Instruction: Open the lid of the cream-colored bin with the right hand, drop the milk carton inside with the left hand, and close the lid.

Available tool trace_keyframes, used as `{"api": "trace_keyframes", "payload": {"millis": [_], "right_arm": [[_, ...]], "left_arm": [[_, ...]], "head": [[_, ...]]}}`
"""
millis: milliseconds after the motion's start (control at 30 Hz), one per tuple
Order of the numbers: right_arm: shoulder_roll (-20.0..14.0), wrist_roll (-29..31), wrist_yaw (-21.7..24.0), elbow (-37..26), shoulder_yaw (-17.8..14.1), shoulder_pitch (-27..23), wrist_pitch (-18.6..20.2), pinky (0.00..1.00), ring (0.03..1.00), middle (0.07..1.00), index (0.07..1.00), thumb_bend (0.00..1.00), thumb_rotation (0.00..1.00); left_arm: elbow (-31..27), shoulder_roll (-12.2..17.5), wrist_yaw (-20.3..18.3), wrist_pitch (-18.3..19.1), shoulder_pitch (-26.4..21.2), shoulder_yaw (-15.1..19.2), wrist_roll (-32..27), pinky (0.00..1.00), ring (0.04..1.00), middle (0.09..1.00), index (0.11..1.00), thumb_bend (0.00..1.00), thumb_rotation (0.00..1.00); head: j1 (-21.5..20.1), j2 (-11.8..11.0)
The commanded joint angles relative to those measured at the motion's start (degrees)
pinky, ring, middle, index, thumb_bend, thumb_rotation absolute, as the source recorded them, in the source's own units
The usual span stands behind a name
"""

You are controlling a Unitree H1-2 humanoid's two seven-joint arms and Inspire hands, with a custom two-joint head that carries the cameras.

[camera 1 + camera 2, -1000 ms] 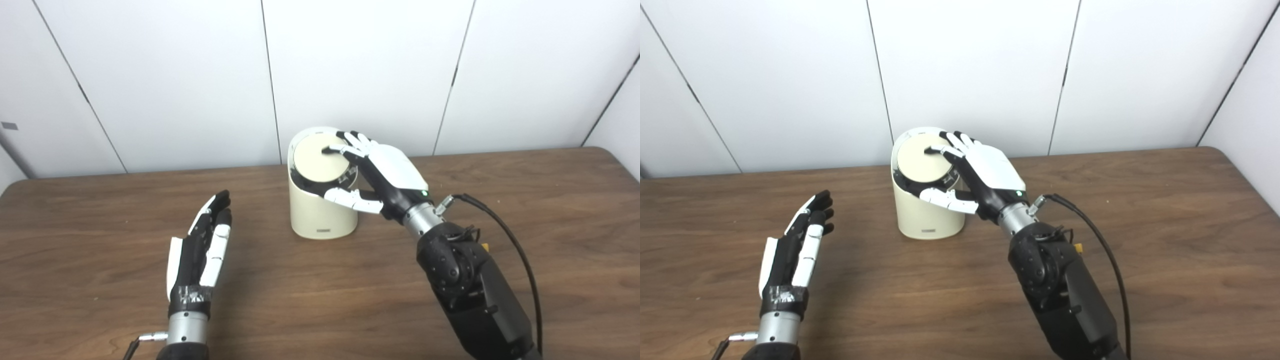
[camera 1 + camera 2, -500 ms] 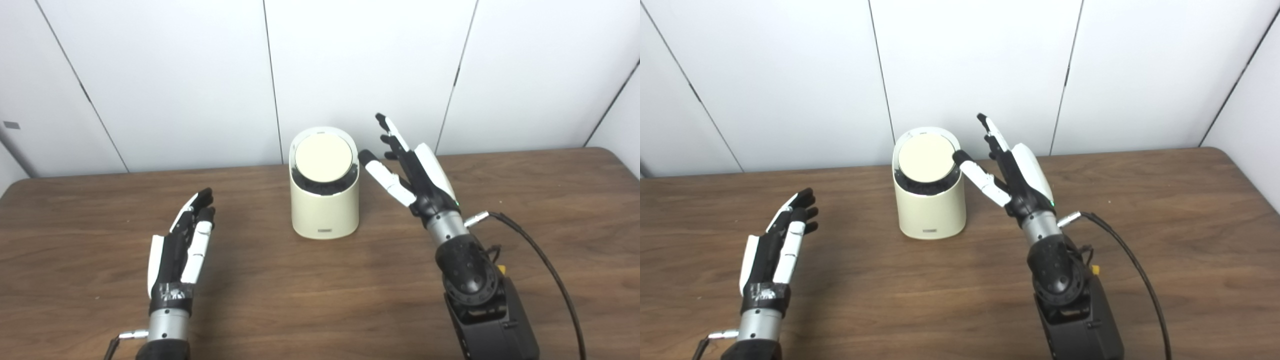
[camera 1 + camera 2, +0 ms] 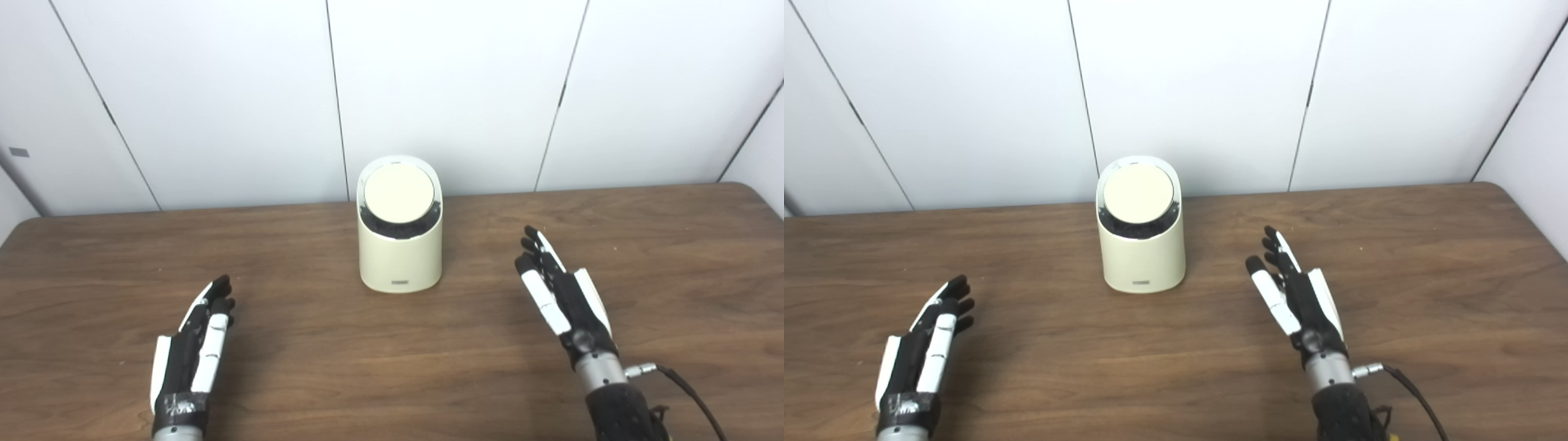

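Your bin [image 3: 400,245] stands lid [image 3: 399,193] shut (near the desk's [image 3: 392,367] far edge); left hand [image 3: 193,349] and right hand [image 3: 563,294] flank it, well apart, fingers spread, empty.

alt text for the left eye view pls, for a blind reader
A cream bin with its round lid shut stands on a brown table before a white wall. The left robot hand and right robot hand are open near the front edge, holding nothing.

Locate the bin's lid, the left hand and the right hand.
lid [image 3: 399,193], left eye view, centre of disc.
left hand [image 3: 191,357], left eye view, back of hand.
right hand [image 3: 1297,298], right eye view, palm middle.
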Motion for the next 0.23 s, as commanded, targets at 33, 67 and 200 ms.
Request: {"api": "trace_keyframes", "payload": {"millis": [33,67,200], "right_arm": [[0.4,3.0,-1.4,-2.3,-0.7,0.0,-4.1,0.86,0.926,0.942,0.957,0.57,1.0],[0.6,3.9,-1.5,-2.5,-0.9,0.4,-4.2,0.87,0.928,0.943,0.957,0.56,1.0],[0.8,5.9,-1.9,-2.9,-1.3,1.9,-4.1,0.88,0.922,0.937,0.955,0.54,1.0]], "left_arm": [[-0.2,0.8,-0.5,-4.8,1.1,0.4,-1.2,0.86,0.878,0.904,0.934,0.52,0.85],[0.3,0.8,-0.7,-5.8,1.7,0.4,-1.6,0.87,0.881,0.906,0.938,0.52,0.84],[1.9,0.3,-0.8,-9.1,3.2,0.6,-2.5,0.88,0.886,0.909,0.948,0.51,0.84]], "head": [[-0.1,0.2],[-0.1,0.4],[0.1,0.7]]}}
